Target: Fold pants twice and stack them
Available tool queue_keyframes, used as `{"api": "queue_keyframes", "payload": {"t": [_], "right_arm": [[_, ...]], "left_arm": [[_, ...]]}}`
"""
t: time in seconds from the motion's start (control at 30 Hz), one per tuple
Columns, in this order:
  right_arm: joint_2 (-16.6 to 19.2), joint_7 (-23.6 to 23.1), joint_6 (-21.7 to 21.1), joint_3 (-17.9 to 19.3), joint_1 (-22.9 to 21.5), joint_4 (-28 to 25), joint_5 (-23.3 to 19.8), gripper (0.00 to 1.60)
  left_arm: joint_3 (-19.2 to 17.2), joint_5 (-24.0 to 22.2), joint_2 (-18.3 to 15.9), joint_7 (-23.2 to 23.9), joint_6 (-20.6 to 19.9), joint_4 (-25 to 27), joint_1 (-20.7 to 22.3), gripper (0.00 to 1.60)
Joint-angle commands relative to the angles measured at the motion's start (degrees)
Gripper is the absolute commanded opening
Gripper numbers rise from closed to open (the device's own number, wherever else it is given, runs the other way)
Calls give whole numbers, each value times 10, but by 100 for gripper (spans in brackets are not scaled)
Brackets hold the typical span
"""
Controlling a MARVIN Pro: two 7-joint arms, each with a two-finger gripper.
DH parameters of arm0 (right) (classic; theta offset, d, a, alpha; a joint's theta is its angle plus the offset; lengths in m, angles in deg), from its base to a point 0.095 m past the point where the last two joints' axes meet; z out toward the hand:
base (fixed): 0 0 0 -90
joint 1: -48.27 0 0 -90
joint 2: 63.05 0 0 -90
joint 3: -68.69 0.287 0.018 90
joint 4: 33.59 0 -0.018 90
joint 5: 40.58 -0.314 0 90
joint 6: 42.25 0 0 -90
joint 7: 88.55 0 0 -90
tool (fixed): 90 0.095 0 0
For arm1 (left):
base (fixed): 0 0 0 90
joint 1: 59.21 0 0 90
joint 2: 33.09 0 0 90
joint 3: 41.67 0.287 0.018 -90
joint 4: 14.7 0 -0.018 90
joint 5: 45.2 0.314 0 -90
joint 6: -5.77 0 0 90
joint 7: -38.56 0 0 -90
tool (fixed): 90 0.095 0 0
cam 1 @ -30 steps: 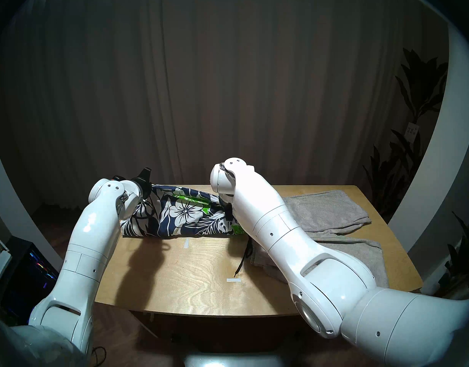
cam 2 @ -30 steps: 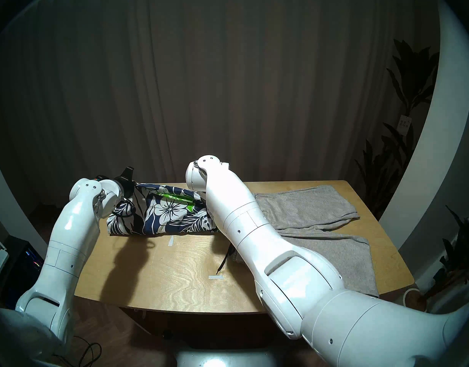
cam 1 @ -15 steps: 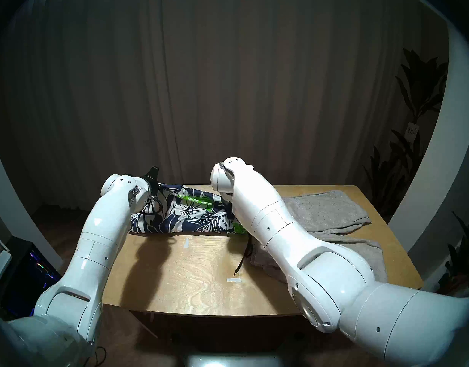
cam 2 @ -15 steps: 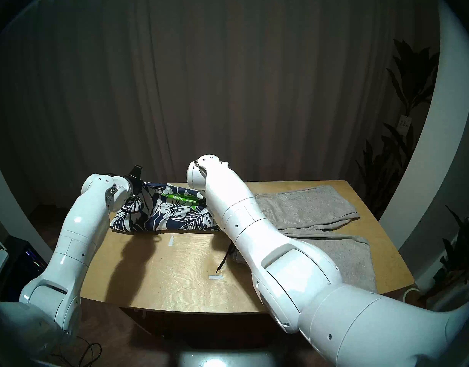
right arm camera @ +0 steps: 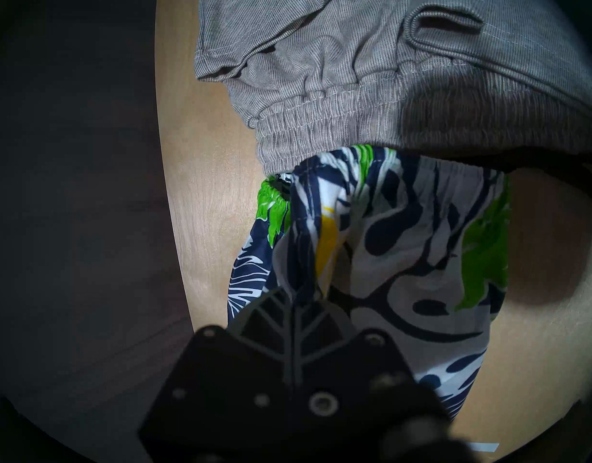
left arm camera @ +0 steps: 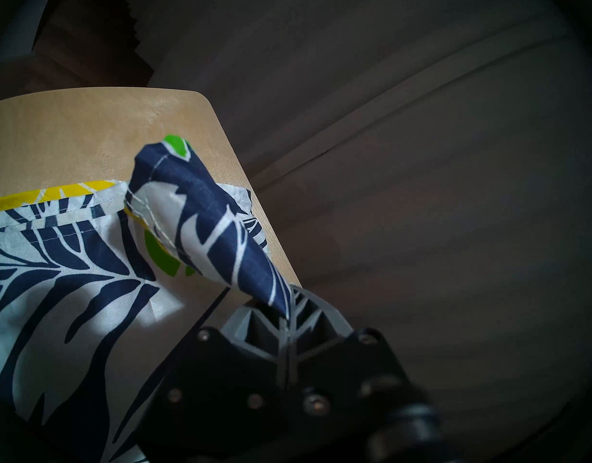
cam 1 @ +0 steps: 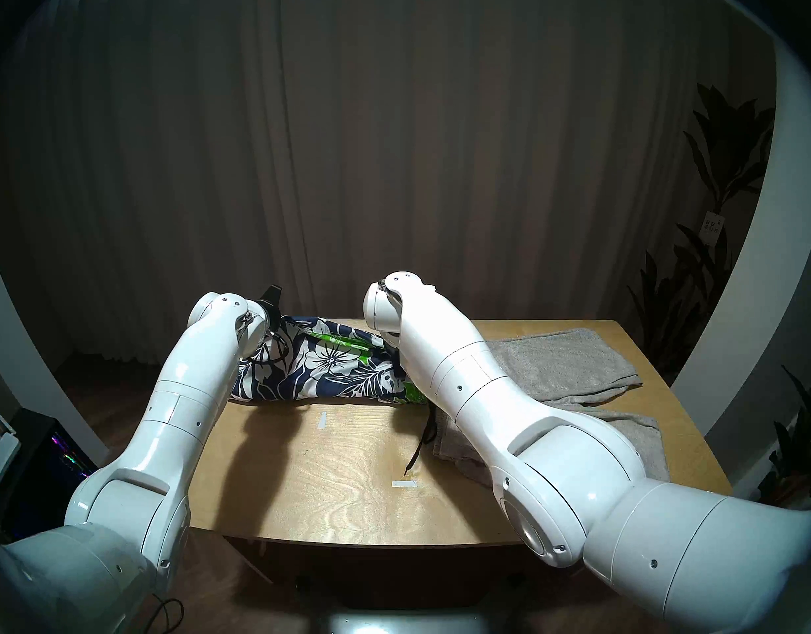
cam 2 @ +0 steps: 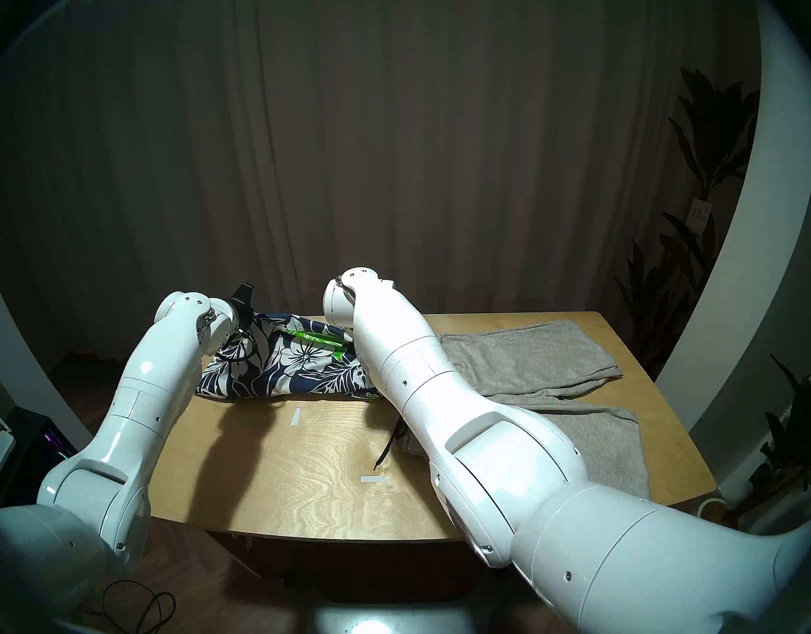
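Observation:
The leaf-print shorts (cam 1: 330, 367) lie along the table's far edge, bunched between my two arms. My left gripper (left arm camera: 286, 313) is shut on a raised corner of the leaf-print shorts (left arm camera: 201, 218) at their left end, near the table's corner. My right gripper (right arm camera: 296, 305) is shut on the leaf-print shorts (right arm camera: 405, 252) at the waistband end. Their black drawstring (cam 1: 417, 450) trails toward me. The light-grey shorts (cam 1: 564, 358) lie spread flat at the right, and their elastic waist (right arm camera: 321, 118) touches the printed waistband. My right forearm hides part of both pairs.
The wooden table (cam 1: 349, 473) carries two small white tape marks (cam 1: 322, 420) (cam 1: 404, 484). A dark curtain hangs behind it. Plants (cam 1: 714, 207) stand at the right, and a computer case (cam 1: 51, 459) sits on the floor at the left.
My left arm has moved right with its end of the leaf-print shorts, so the cloth now spans less width. The right arm has barely moved.

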Motion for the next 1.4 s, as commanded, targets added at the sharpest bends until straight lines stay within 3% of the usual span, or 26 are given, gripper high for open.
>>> {"api": "queue_keyframes", "payload": {"t": [0.0, 0.43, 0.47, 0.5, 0.53, 0.57, 0.73, 0.8, 0.83, 0.87, 0.9, 0.97, 1.37], "right_arm": [[-14, -15, 1, 1, -23, 8, 0, 0], [-27, -35, 3, 8, -36, 44, 0, 0], [-27, -36, 3, 8, -37, 46, 0, 13], [-28, -38, 3, 8, -39, 49, 0, 75], [-29, -39, 3, 9, -40, 50, 0, 111], [-30, -41, 3, 9, -42, 53, 0, 160], [-35, -50, 3, 11, -50, 62, 1, 160], [-36, -54, 3, 12, -53, 65, 1, 160], [-37, -55, 4, 12, -54, 66, 2, 160], [-37, -57, 4, 13, -55, 67, 2, 160], [-38, -58, 4, 13, -56, 68, 2, 160], [-39, -62, 4, 14, -59, 70, 2, 160], [-39, -85, 3, 20, -74, 83, 5, 160]], "left_arm": [[2, 7, 5, 8, -1, -26, 61, 0], [17, 17, 19, 13, 0, -100, 106, 0], [18, 17, 19, 14, 0, -104, 108, 0], [19, 18, 20, 14, 0, -109, 111, 0], [20, 19, 21, 15, 0, -113, 113, 0], [21, 20, 22, 15, 0, -119, 117, 0], [24, 24, 25, 19, 1, -143, 131, 0], [26, 26, 26, 20, 1, -152, 136, 23], [27, 27, 27, 21, 1, -157, 138, 59], [27, 28, 27, 22, 1, -160, 141, 72], [28, 29, 28, 23, 1, -164, 143, 113], [30, 30, 30, 25, 1, -173, 149, 160], [38, 41, 39, 41, 5, -214, 181, 160]]}}
